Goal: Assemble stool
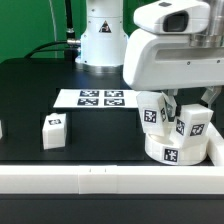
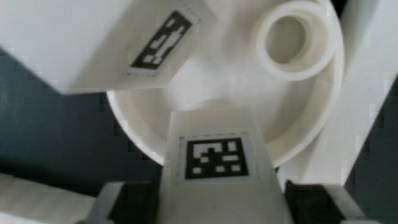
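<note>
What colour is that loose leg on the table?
Loose leg: white, with a black-and-white square tag; exterior view.

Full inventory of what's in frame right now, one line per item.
seat: 1, white, on the table at the exterior view's right, by the front rail
loose leg: 1, white with a tag, on the table at the exterior view's left
second leg: 1, white with a tag, on top of the seat
held leg: 1, white with a tag, over the seat, between the fingers
marker board: 1, white with four tags, flat mid-table
border rail: 1, white, along the front edge
table: 1, black
white object: 1, cut off at the exterior view's left edge, cannot tell what
arm: 1, white, above the seat
hand: 1, shut on the held leg
</note>
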Tool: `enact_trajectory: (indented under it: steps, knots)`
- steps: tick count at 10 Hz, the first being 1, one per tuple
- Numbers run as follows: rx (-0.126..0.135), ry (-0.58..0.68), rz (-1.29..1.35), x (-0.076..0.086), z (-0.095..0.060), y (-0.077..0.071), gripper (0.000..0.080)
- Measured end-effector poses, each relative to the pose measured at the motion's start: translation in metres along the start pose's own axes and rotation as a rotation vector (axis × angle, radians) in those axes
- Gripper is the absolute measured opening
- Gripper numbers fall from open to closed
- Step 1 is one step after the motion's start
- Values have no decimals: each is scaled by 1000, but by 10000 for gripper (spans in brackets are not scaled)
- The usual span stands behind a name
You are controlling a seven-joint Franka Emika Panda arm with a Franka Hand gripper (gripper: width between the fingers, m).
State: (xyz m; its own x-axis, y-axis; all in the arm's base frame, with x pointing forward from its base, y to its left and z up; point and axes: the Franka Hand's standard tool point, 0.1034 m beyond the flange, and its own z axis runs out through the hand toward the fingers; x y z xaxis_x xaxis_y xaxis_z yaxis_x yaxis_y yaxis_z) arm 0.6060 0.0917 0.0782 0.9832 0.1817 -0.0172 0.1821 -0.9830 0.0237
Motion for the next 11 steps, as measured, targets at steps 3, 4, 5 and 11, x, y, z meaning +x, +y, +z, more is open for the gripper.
enact_trajectory:
  steps: [3,4,5,11]
  knots:
    - [1,-1,200,-1,1,0,341]
    - [0,-3,273,-1,1,1,341]
    - [-1,-3,323,-1,1,2,341]
    - [-21,32,756,-1,2,13,341]
